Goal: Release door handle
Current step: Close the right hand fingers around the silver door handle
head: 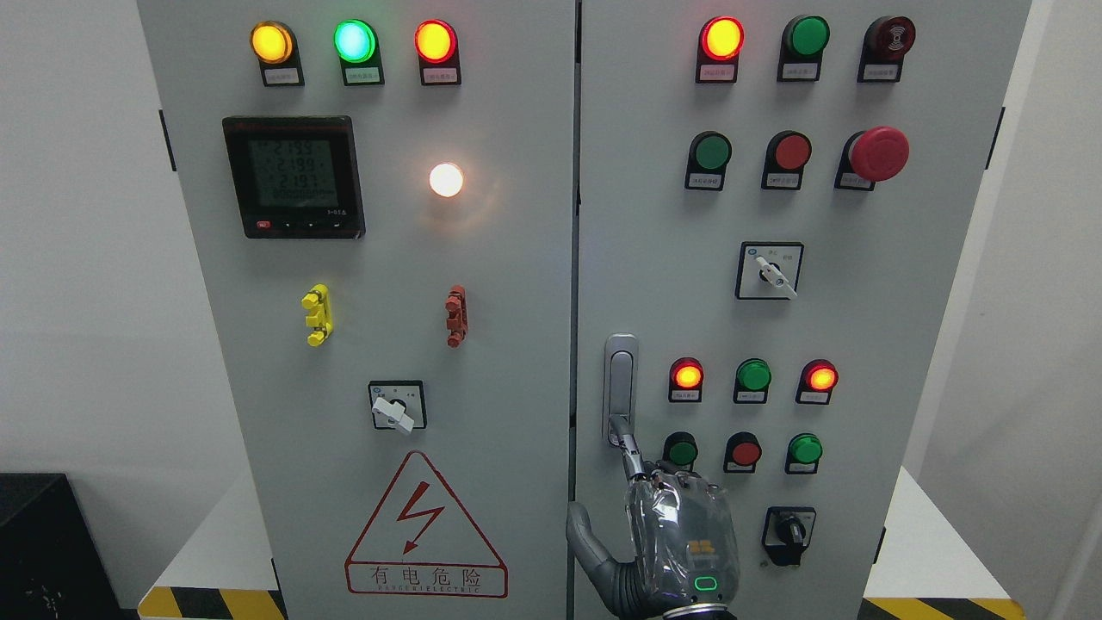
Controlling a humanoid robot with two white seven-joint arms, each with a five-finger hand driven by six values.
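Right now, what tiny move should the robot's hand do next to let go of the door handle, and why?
Probably draw the right hand a little back from the door. One finger reaches up to the lower end of the door handle and seems to touch it, while the thumb sticks out sideways, away from it. Nothing clamps the handle, so backing off should free it.

The right hand (680, 542) is seen raised from the bottom edge of the view, just right of the middle, its back turned to the camera. The index finger (631, 452) is stretched up and slightly to the left, while the thumb (590, 542) is splayed out to the left. Nothing is gripped. Only a sliver of the wrist (697, 610) is shown. The left arm is not pictured.
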